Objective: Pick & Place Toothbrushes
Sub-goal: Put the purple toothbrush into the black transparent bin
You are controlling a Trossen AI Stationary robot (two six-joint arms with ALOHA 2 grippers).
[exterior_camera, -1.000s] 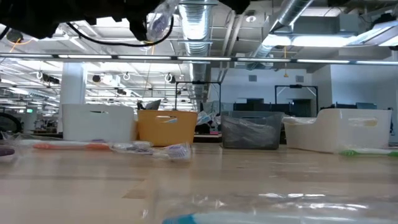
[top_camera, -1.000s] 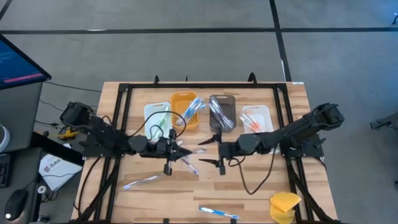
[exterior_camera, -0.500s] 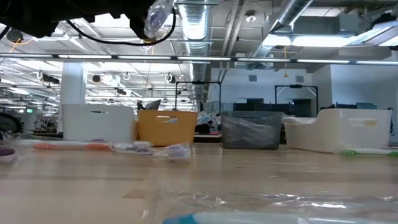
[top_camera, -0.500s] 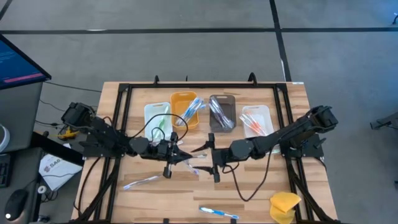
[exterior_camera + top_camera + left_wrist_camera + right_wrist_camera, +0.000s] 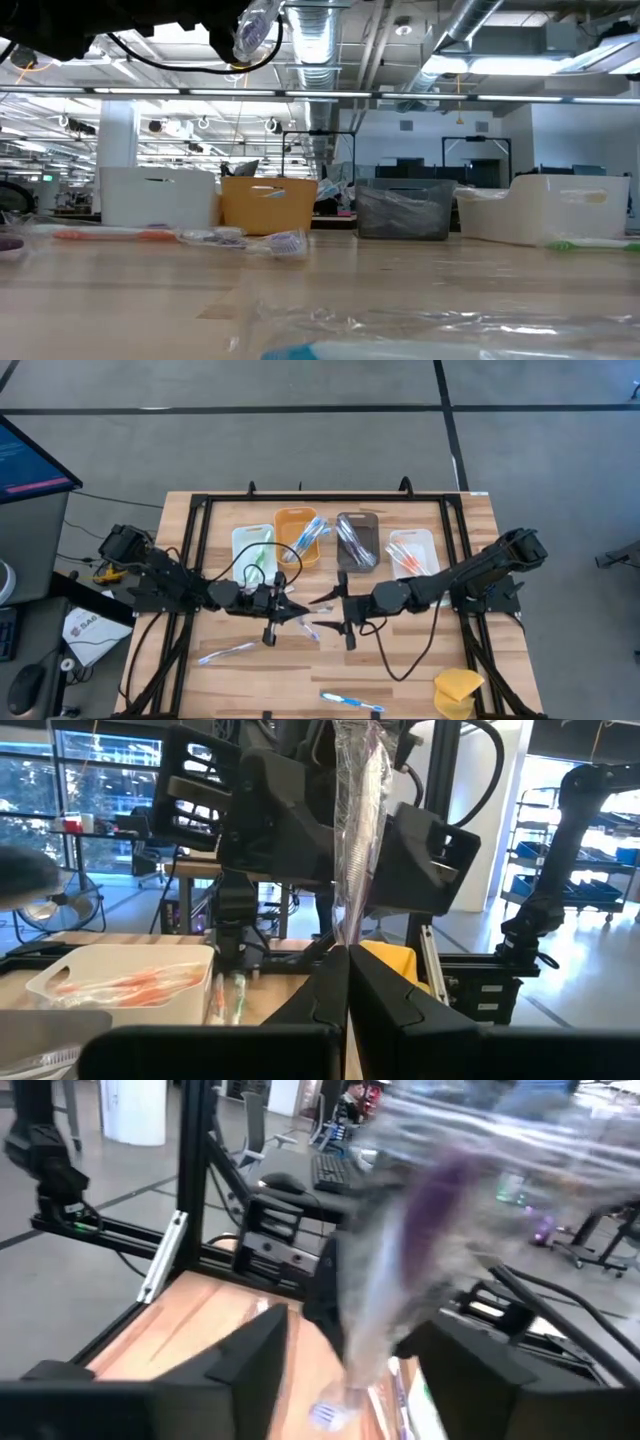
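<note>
A purple toothbrush in a clear wrapper (image 5: 358,830) is held above the table's middle, with my left gripper (image 5: 288,612) shut on it. In the high view it shows as a pale strip (image 5: 312,626); the low view shows its wrapped head (image 5: 254,26) high up. My right gripper (image 5: 343,617) stands open, one finger on either side of the wrapped toothbrush (image 5: 400,1280), not touching it. Several more wrapped toothbrushes (image 5: 228,652) (image 5: 352,702) lie flat on the table. My left gripper pinches the wrapped toothbrush at one end (image 5: 346,938) between its two shut fingers. The fingers come about level from the table's left, and the toothbrush runs on past the fingertips, along them. It is lifted clear of the table, its free end reaching between the right gripper's fingers.
Four bins stand in a row at the far side: white (image 5: 253,548), orange (image 5: 297,536), grey (image 5: 357,541), white (image 5: 413,552), each with toothbrushes inside. A yellow sponge-like lump (image 5: 458,691) lies at the near right corner. A black frame (image 5: 200,550) borders the table.
My right gripper has moved toward the table's left, up to the toothbrush held by my left gripper; its fingers now stand on either side of it.
</note>
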